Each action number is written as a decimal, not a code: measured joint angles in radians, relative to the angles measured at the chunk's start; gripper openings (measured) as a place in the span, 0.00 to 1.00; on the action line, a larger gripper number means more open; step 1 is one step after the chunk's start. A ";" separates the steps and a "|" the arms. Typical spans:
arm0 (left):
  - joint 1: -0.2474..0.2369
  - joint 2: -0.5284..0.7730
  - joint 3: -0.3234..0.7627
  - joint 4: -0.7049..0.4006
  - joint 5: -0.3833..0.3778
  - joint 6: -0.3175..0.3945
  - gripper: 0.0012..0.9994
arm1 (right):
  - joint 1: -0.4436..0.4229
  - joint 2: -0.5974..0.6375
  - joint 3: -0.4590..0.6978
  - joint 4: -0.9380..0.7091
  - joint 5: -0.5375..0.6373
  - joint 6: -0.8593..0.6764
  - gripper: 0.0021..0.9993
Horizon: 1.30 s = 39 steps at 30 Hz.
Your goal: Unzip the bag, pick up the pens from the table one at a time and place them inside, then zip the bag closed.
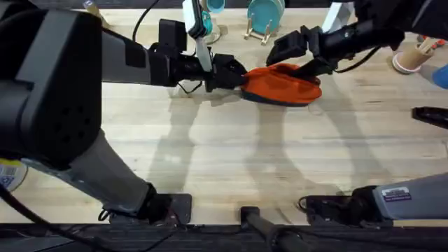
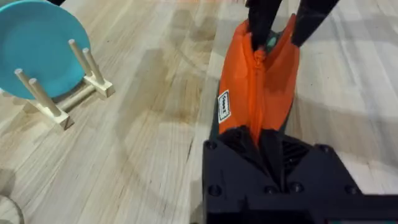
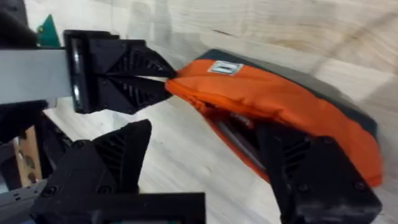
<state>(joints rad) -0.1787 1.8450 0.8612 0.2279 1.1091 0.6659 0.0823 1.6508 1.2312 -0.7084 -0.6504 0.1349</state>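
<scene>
The orange bag [image 1: 283, 84] lies on the table [image 1: 224, 154] at the back centre. My left gripper [image 1: 239, 77] is shut on its left end; the left wrist view shows its black fingers [image 2: 239, 140] clamped on the fabric beside the zipper [image 2: 256, 81]. My right gripper [image 1: 315, 68] is open at the bag's right part, one finger [image 3: 124, 149] on each side of the gaping mouth [image 3: 233, 127]. A slim dark thing with a reddish bit, likely a pen [image 3: 239, 124], lies inside on the dark lining. A small green bit [image 2: 271, 42] shows between the right fingers.
A teal plate [image 1: 264, 15] stands in a wooden rack [image 2: 68, 102] behind the bag. A pink cup with sticks [image 1: 413, 59] sits at the back right, and a dark object [image 1: 430, 115] lies at the right edge. Bare wood spreads in front of the bag.
</scene>
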 joint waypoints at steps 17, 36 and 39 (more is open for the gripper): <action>0.001 0.000 0.000 0.000 0.000 0.000 0.04 | 0.012 0.000 0.000 0.001 0.012 0.025 1.00; 0.004 0.000 0.000 0.000 -0.002 0.000 0.04 | 0.100 0.067 0.000 0.101 0.074 0.075 1.00; 0.004 0.000 0.000 0.000 -0.002 0.000 0.04 | 0.097 0.067 0.000 0.103 0.044 0.080 1.00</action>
<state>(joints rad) -0.1749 1.8449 0.8612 0.2279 1.1069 0.6659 0.1796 1.7180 1.2312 -0.6052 -0.6065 0.2153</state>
